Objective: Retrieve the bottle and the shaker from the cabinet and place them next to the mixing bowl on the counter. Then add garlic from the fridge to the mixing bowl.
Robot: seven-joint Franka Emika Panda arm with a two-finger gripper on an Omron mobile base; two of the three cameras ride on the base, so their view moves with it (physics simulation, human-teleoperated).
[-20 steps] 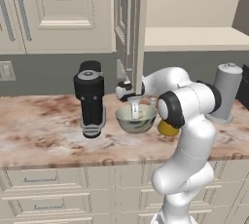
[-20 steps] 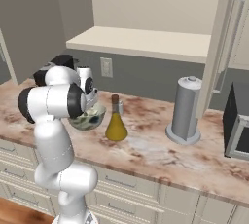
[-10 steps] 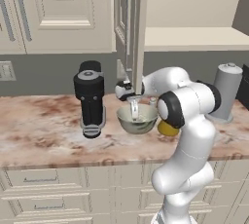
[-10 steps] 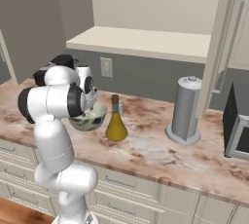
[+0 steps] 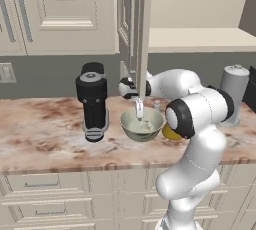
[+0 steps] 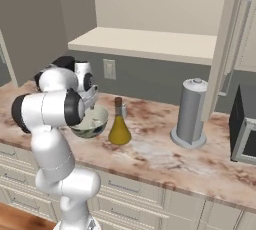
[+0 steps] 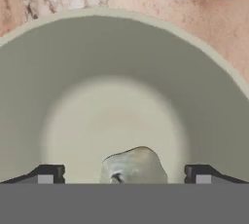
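One garlic (image 7: 134, 165) lies on the bowl (image 7: 63, 72) floor, straight below my gripper (image 7: 124, 174), which gapes wide and empty.

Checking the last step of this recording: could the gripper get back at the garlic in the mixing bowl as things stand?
Probably yes. The gripper hangs open right over the garlic, which lies loose on the floor of the mixing bowl, one fingertip to each side and nothing between them.

jaws now spread wide, garlic (image 7: 133, 165) released, lying in the mixing bowl (image 7: 121, 62)
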